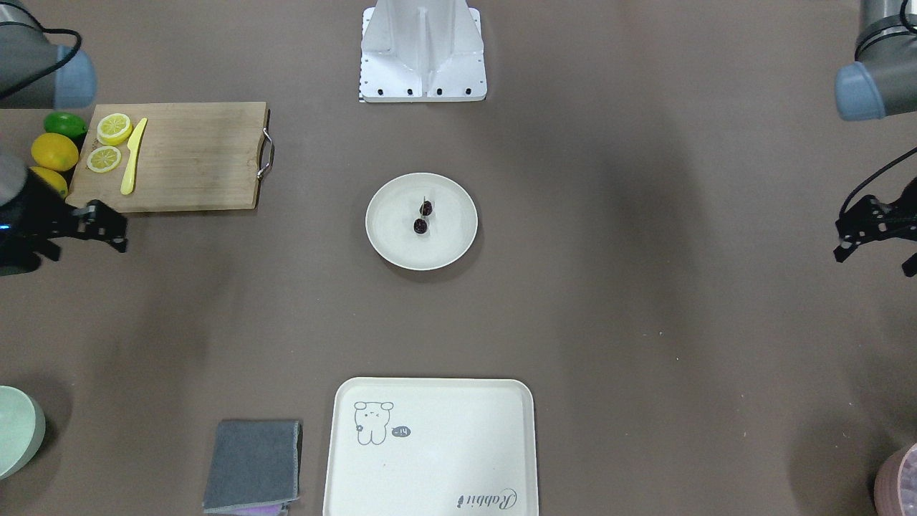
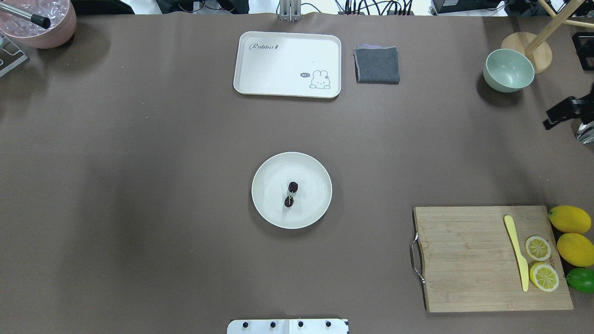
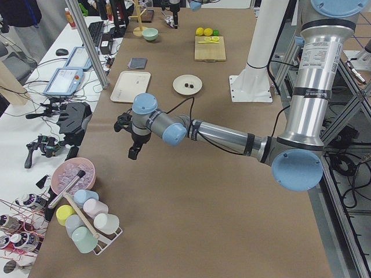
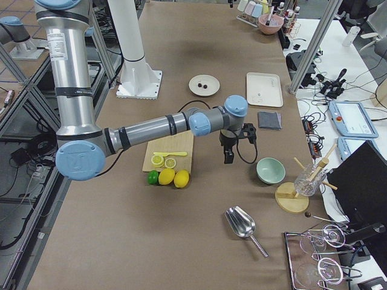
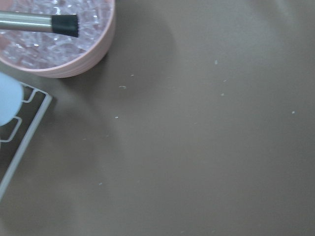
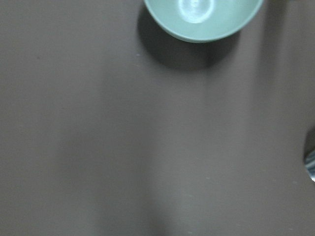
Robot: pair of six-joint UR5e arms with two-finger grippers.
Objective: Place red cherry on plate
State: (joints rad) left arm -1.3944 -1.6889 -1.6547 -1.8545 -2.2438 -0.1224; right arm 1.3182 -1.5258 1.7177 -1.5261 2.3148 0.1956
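Note:
The red cherry [image 1: 423, 217], a pair of tiny dark round fruits on thin stems, lies near the middle of the round cream-white plate [image 1: 390, 240] at the table's centre; the overhead view shows the cherry [image 2: 291, 194] on the plate [image 2: 271, 208] too. Nothing touches either one. My left gripper [image 1: 875, 256] hovers far off at one table end, open and empty. At the opposite end, beside the cutting board, my right gripper [image 1: 107, 228] is also open and empty. The wrist views show table and bowls, no fingers.
A wooden cutting board [image 2: 464, 260] carries a yellow knife [image 2: 517, 250] and lemon slices, with whole lemons [image 2: 570, 219] and a lime beside it. A rabbit tray [image 2: 287, 62], grey cloth [image 2: 377, 65], green bowl [image 2: 508, 70] and pink ice bowl [image 2: 39, 21] line the far edge.

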